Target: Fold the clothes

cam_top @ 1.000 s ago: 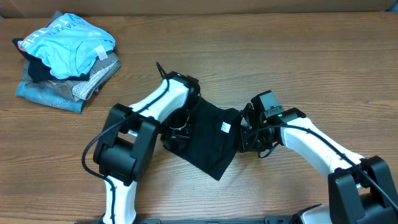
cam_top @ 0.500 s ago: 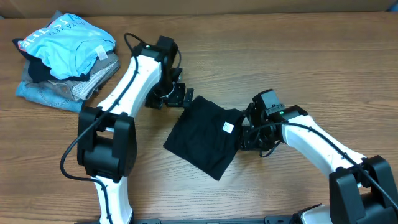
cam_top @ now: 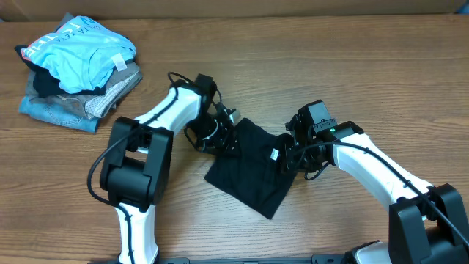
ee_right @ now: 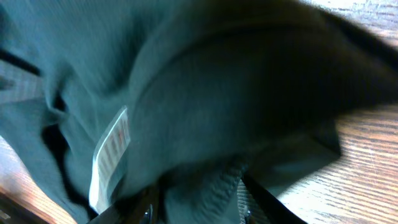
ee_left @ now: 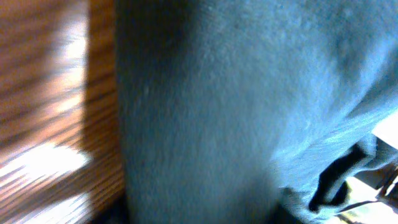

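The black T-shirt [cam_top: 245,172] lies folded into a small tilted rectangle on the wooden table, its white neck label [cam_top: 275,155] near the right edge. My left gripper [cam_top: 222,138] is down at the shirt's upper left edge. In the left wrist view the fabric [ee_left: 236,93] fills most of the frame and hides the fingers. My right gripper [cam_top: 288,158] is at the shirt's right edge. In the right wrist view its fingers [ee_right: 199,199] are closing on the ribbed collar of the shirt [ee_right: 249,93], beside the label [ee_right: 111,149].
A pile of other garments [cam_top: 66,103], topped by a light blue one with white print [cam_top: 84,48], sits at the far left back of the table. Bare wood [cam_top: 352,66] surrounds the shirt.
My left gripper swung off the shirt to the back left, then came back to its upper left edge. The shirt has shifted a little right and toward the front. The right gripper stayed at the shirt's right edge.
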Available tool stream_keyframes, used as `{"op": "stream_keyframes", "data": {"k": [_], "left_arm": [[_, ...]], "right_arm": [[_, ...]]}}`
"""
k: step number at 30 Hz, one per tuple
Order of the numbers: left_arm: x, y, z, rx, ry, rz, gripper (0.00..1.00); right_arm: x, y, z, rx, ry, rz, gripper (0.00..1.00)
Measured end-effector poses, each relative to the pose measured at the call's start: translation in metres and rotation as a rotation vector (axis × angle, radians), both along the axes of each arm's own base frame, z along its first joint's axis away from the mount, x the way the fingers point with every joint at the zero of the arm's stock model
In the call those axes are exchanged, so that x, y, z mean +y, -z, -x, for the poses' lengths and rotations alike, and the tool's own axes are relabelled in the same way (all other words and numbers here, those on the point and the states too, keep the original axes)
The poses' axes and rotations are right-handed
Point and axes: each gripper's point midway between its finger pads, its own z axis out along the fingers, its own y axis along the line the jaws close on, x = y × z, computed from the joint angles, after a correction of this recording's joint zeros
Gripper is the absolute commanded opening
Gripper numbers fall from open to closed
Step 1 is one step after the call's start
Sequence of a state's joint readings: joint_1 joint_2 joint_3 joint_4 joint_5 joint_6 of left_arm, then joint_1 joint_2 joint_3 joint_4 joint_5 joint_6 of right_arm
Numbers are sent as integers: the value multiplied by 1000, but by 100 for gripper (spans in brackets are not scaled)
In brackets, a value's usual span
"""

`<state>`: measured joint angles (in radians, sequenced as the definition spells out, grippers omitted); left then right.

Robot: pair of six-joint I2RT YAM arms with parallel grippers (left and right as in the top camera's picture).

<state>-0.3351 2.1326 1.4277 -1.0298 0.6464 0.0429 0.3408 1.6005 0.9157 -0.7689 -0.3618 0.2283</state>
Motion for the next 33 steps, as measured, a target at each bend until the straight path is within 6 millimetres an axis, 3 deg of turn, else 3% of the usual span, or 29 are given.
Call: {"op": "stream_keyframes", "data": {"k": [6,9,11,15,18,20,24,25,26,27,28,29,33], "left_arm": [[-5,-2,7,-4,58,28,4],[2,-19,-1,15,43,24,4],[10,-41,-23,-15,12,34,4],[48,-115,-97,-201,-117,73,4],[101,-172,-151,-410,-240,84,4],[149,-206,-181,-558,-335,65,4],[258,-243,-217,-765,-557,-12,5],[283,-246,-219,-784,-608,-32,12],[312,-247,-219,-796,-672,-59,25],[336,-247,-216,-800,-721,-80,50],[358,-245,-212,-795,-772,-99,87],[379,-242,-207,-784,-822,-117,100],[434,-215,-189,-692,-964,-167,100]], "right_arm": [[-8,-4,4,41,23,24,35],[-21,-17,-7,46,72,38,35],[-31,-32,-21,29,116,38,35],[-50,-61,-47,-17,189,33,36],[-54,-72,-53,-36,204,31,36],[-54,-73,-51,-32,204,31,36],[-54,-72,-44,-3,202,37,35],[-54,-71,-42,8,201,39,35],[-55,-71,-40,16,202,40,35],[-55,-71,-39,22,201,41,35],[-55,-71,-37,28,201,42,35],[-55,-71,-36,34,201,44,35],[-55,-70,-33,48,200,44,35]]}}
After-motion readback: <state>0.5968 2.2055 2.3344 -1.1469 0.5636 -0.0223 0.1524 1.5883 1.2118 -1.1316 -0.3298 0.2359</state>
